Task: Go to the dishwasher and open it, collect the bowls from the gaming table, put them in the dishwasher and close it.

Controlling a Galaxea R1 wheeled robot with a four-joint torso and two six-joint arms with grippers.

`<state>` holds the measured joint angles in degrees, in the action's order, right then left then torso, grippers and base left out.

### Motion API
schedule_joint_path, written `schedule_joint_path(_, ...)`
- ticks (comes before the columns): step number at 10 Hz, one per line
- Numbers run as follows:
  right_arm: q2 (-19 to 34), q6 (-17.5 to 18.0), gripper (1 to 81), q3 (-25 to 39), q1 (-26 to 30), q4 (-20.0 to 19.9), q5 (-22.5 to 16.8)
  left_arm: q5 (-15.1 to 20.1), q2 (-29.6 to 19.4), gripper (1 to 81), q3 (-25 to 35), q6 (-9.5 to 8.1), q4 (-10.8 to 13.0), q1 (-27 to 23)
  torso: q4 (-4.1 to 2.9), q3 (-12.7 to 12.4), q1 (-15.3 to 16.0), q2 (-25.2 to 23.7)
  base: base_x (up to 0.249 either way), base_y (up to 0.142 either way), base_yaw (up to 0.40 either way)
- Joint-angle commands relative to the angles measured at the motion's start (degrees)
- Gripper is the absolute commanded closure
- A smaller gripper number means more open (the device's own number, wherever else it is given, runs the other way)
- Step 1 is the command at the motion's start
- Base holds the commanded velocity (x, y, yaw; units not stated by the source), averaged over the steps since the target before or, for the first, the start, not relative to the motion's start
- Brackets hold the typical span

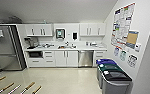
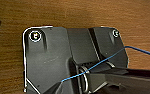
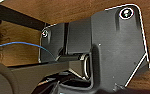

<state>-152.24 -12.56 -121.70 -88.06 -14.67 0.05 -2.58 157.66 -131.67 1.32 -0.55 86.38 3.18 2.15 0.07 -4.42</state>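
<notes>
Facing a small white kitchenette, the head view takes in the brushed stainless-steel dishwasher (image 1: 85, 58) set under the white counter surface (image 1: 66, 48), its door shut, between a pair of white cabinet doors (image 1: 66, 58) on one side and a narrow stack of white drawers (image 1: 99, 55) on the other. White wall cupboards (image 1: 38, 30) hang above, with a dark-framed dispenser (image 1: 60, 33) on the wall between them. A sink area with small items sits on the counter — too blurred to name. A dark microwave-like opening (image 1: 35, 54) is built in below the counter at the far end from the dishwasher, and a tall steel refrigerator (image 1: 6, 47) stands beyond it. Along the wall on the other side stand lidded waste bins — a blue-lidded one (image 1: 105, 61), a green-lidded one (image 1: 110, 67) and a dark grey one (image 1: 117, 79) — beneath a board of coloured posters (image 1: 123, 23). The pale glossy floor (image 1: 63, 80) lies between the robot and the cabinets, with several wooden-handled rods (image 1: 28, 87) showing at the near edge.

Both wrist views look down past dark robot plates onto a brown wood-grain panel (image 2: 73, 13), with a thin blue cable (image 2: 103, 61) crossing the left one. Whether the fingers of either arm are released or clenched cannot be told.
</notes>
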Motion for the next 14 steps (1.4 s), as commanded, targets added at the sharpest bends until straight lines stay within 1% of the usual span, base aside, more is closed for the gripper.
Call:
schedule_joint_path(1,1.0,-0.1,1.0,1.0,3.1,0.0,-3.6,2.8,-0.9,1.0,0.4,0.09,0.6,-3.5,0.00,0.0,0.0,0.0,0.277,0.000,0.000)
schedule_joint_path(7,0.9,-0.1,1.0,1.2,3.1,0.3,-3.6,2.8,-0.9,1.0,0.4,0.09,0.6,-3.5,0.00,0.0,0.0,0.0,0.277,0.000,0.000)
schedule_joint_path(10,0.9,-0.1,1.0,1.2,3.2,0.3,-3.6,2.8,-0.9,1.0,0.4,0.01,0.7,-3.5,0.00,0.0,0.1,0.0,0.231,0.000,0.000)
schedule_joint_path(14,0.9,-0.1,1.0,1.1,3.2,0.4,-3.6,2.8,-0.9,1.0,0.4,-0.09,0.6,-3.5,0.00,0.0,0.0,0.0,0.216,-0.097,0.000)
